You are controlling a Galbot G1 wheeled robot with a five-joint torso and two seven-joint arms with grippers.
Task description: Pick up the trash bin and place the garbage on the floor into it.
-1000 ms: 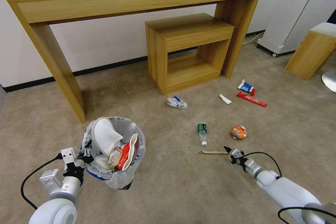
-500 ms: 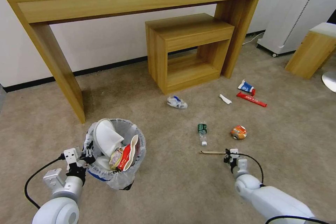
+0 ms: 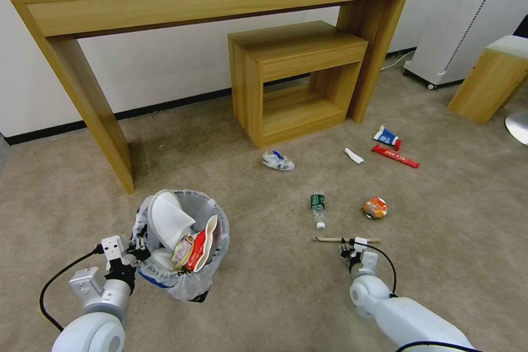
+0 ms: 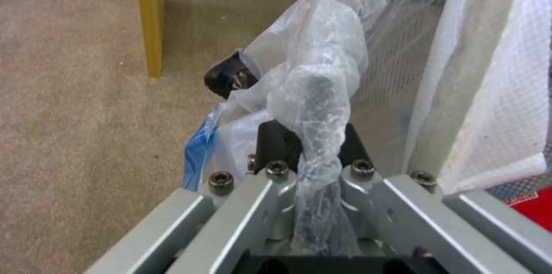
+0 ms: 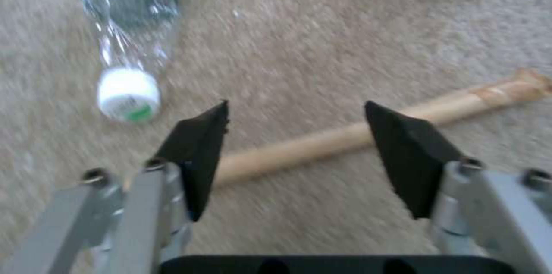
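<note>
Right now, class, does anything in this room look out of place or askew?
Yes: litter lies scattered on the floor, including a toppled bottle, a wooden stick and a crumpled wrapper. In the trash bin, a white slipper pokes above the rim.

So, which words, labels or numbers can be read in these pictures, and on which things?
None can be read.
bottle: green label, print too small.
red bar wrapper: print too small.
blue-white carton: print too small.
Red packaging in the trash bin: white letters, blurred.
</note>
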